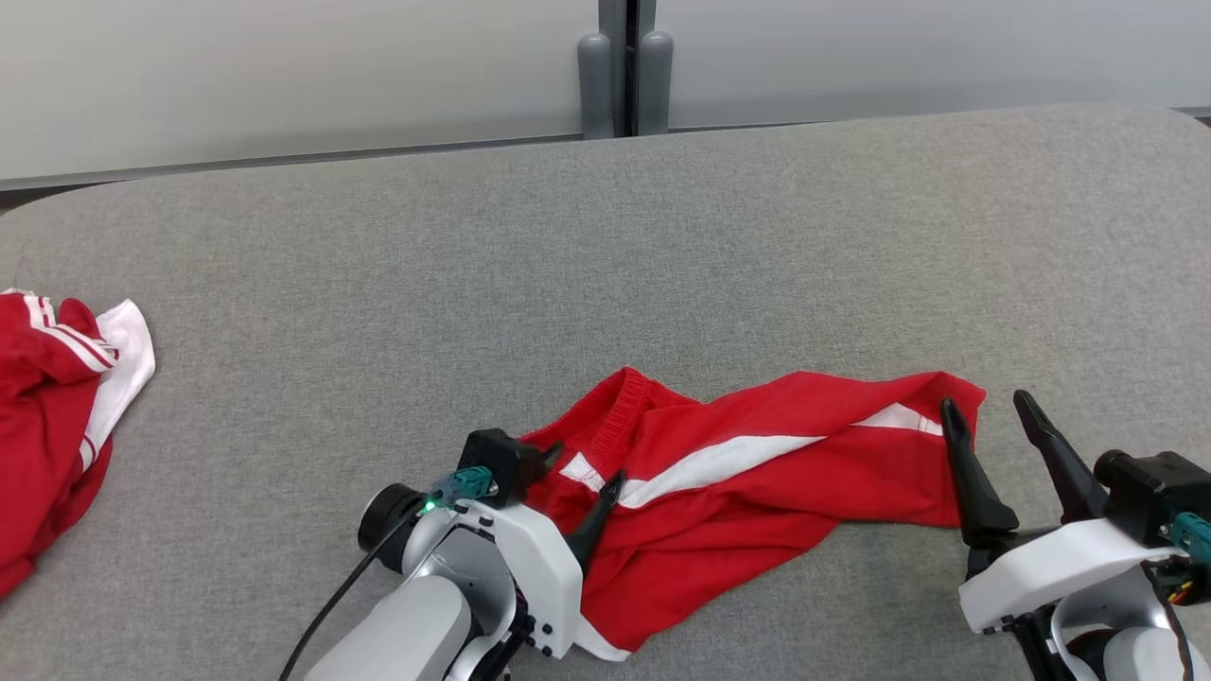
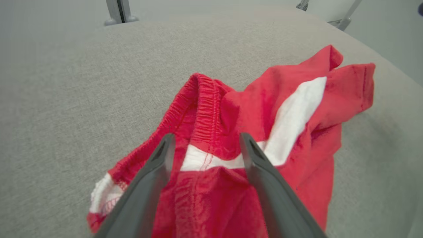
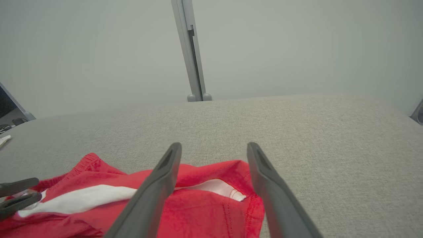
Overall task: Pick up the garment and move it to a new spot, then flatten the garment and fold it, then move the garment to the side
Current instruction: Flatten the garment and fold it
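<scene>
Jaws apart, the left gripper (image 1: 585, 467) stands over the waistband (image 2: 205, 105) end of the garment (image 1: 757, 482), a pair of red shorts. Its two dark fingers straddle the spot where the gathered elastic meets the white stripe (image 1: 719, 461). Red cloth shows in the gap between the fingers in the left wrist view, but nothing is pinched, and whether the tips touch the fabric cannot be told. At the garment's opposite end, the right gripper (image 1: 985, 403) also has its jaws spread wide and holds nothing. One finger is over the leg hem corner and the other sits just past the garment's edge, over bare surface.

The garment lies rumpled and unfolded between the two grippers. The waistband is humped up on its left, the stripe runs across it toward the hem on its right, and a white-edged corner trails toward the robot. A green light (image 1: 430, 506) glows on the left wrist just left of the garment, with a black cable (image 1: 331, 605) running back from it.

Under the garment is a grey fabric-covered table (image 1: 605, 246). Well apart to the garment's left, a second red-and-white garment (image 1: 47, 416) lies bunched. Beyond the garment, two grey posts (image 1: 624, 85) stand against pale wall panels (image 1: 284, 76).
</scene>
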Controlling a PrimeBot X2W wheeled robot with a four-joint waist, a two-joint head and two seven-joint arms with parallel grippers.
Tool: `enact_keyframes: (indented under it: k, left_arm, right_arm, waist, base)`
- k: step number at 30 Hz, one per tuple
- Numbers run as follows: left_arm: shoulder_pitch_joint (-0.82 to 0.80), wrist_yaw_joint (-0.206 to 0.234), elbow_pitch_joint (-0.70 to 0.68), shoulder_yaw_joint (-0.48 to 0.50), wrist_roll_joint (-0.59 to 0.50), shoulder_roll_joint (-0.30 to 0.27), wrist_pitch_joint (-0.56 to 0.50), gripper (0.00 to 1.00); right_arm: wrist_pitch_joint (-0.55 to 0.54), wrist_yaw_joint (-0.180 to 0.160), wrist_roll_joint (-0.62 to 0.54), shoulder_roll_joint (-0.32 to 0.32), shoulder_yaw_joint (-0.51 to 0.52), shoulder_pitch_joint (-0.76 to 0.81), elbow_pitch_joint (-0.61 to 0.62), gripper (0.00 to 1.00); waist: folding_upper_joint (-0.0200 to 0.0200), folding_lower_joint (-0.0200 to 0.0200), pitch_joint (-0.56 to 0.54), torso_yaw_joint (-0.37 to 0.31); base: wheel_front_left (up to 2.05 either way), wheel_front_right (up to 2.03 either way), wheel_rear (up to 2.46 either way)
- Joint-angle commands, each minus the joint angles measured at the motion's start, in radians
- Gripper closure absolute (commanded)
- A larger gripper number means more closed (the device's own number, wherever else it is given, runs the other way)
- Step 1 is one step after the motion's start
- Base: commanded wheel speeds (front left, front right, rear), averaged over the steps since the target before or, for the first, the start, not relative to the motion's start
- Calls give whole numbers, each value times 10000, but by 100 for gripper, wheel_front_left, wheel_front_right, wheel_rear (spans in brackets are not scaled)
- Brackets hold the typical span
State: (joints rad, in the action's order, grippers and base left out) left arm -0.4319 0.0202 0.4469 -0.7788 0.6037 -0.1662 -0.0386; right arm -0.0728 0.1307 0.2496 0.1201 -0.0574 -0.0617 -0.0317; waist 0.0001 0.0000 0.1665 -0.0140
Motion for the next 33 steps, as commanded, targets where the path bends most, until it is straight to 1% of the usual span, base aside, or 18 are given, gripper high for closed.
enact_keyframes:
  k: [1,2,3,4,5,6,7,11,14,17,18,22,26,28,31,32,33]
  left_arm:
    - [-35,-52,180,-25,59,-17,-101,0]
    - [-7,-95,316,-60,99,2,-170,0]
    - [10,-114,417,-79,136,28,-185,6]
    - [15,-140,517,-91,149,49,-187,20]
    - [20,-174,594,-82,197,76,-153,44]
    - [-8,-163,643,-56,213,95,-83,62]
    - [-32,-133,703,-33,221,113,-29,100]
    - [-187,-86,792,106,216,134,349,100]
    - [-364,81,712,348,178,146,891,100]
    - [-521,330,620,716,191,112,1514,100]
    - [-521,330,620,716,191,112,1514,100]
    - [-564,764,572,1327,347,-79,2178,100]
    - [20,1145,445,1815,608,-316,2475,100]
    - [346,1257,319,1965,717,-412,2545,100]
    - [947,1366,101,1918,845,-408,2540,100]
    - [1123,1406,25,1908,906,-387,2549,68]
    - [1263,1457,-44,1895,929,-366,2572,16]
  right_arm:
    - [55,1,76,45,12,-85,-35,0]
    - [70,1,76,44,14,-95,-52,0]
    - [90,1,63,35,13,-115,-59,0]
    - [106,1,70,21,8,-139,-71,0]
    - [122,1,92,7,14,-152,-85,0]
    - [142,1,90,-2,15,-161,-100,0]
    - [142,1,104,-14,21,-173,-120,0]
    - [202,1,155,-41,-2,-231,-187,0]
    - [242,1,174,-51,-1,-251,-229,0]
    - [262,1,181,-63,23,-292,-265,0]
    - [262,1,181,-63,23,-292,-265,0]
    - [302,1,174,-79,21,-338,-305,0]
    - [344,1,199,-85,86,-343,-332,0]
    - [377,1,222,-85,160,-332,-358,0]
    - [434,1,230,-85,272,-345,-372,0]
    - [439,1,225,-86,296,-358,-380,0]
    - [459,1,223,-88,319,-374,-382,0]
  waist:
    - [-1,0,33,-23]
    - [-1,0,50,-34]
    - [-1,0,73,-45]
    - [-1,0,95,-53]
    - [-1,0,108,-55]
    - [-1,0,119,-55]
    - [-1,0,130,-51]
    - [-1,0,165,-41]
    - [-1,0,189,-34]
    - [-1,0,206,-31]
    - [-1,0,206,-31]
    - [-1,0,218,-76]
    - [-1,0,277,-149]
    - [-1,0,321,-160]
    - [-1,0,402,-149]
    - [-1,0,425,-142]
    - [-1,0,447,-131]
  base:
    - [0,0,0]
    - [0,0,0]
    - [0,0,0]
    - [0,0,0]
    - [0,0,0]
    - [0,0,0]
    - [0,0,0]
    - [0,0,0]
    - [0,0,0]
    - [0,0,0]
    - [0,0,0]
    - [0,0,0]
    - [0,0,0]
    - [0,0,0]
    - [0,0,0]
    - [0,0,0]
    - [0,0,0]
